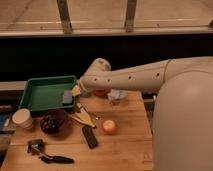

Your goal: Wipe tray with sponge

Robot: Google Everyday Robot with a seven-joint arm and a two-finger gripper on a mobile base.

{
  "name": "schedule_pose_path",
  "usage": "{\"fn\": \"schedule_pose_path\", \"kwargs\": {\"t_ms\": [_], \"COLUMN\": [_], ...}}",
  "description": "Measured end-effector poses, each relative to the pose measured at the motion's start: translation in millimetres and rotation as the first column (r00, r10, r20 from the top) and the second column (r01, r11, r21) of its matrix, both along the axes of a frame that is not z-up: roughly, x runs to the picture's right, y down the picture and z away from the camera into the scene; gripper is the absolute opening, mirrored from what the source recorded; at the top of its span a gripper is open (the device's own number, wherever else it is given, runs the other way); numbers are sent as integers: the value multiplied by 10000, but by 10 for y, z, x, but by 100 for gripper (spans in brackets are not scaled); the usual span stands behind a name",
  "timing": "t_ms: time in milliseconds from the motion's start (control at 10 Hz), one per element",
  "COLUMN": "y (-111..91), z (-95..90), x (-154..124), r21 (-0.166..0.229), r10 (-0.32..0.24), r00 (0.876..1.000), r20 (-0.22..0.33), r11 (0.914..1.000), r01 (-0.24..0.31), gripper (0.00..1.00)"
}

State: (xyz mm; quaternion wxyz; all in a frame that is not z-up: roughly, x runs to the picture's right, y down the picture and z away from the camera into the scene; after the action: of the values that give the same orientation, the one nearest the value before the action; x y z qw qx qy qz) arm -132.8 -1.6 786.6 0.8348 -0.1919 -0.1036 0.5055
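Gripper [76,91] first: spread or closed, I can't tell from here. It hangs at the right rim of the shallow green plastic tray [42,93], at the end of the pale arm. The small grey-blue rectangular sponge [67,97] lies inside the tray, by that right wall, just beside the gripper. The round dark bowl [52,123] sits in front on the wooden table [125,150].

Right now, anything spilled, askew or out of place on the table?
Nothing stands out. The sponge lies in the tray, at its right end; the pincer sits at the tray's right rim beside it. The bowl stands upright, and nothing is spilled.
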Motion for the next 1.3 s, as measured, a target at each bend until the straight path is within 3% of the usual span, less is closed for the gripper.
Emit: {"fn": "schedule_pose_path", "kwargs": {"t_ms": [300,500,800,1000,1300], "y": [-7,7,-54,-36,-54], "z": [45,118,291,419,457], "x": [-321,-632,-1050,-1312,-1268], "r21": [6,2,-31,-176,-202], "r10": [-785,-1477,-2066,-2188,-2155], "r00": [9959,9854,9692,9625,9644], "r20": [460,844,1344,1605,1529], "r11": [9969,9890,9779,9743,9750], "r01": [785,1482,2089,2245,2211], "gripper": [70,70,70,70,70]}}
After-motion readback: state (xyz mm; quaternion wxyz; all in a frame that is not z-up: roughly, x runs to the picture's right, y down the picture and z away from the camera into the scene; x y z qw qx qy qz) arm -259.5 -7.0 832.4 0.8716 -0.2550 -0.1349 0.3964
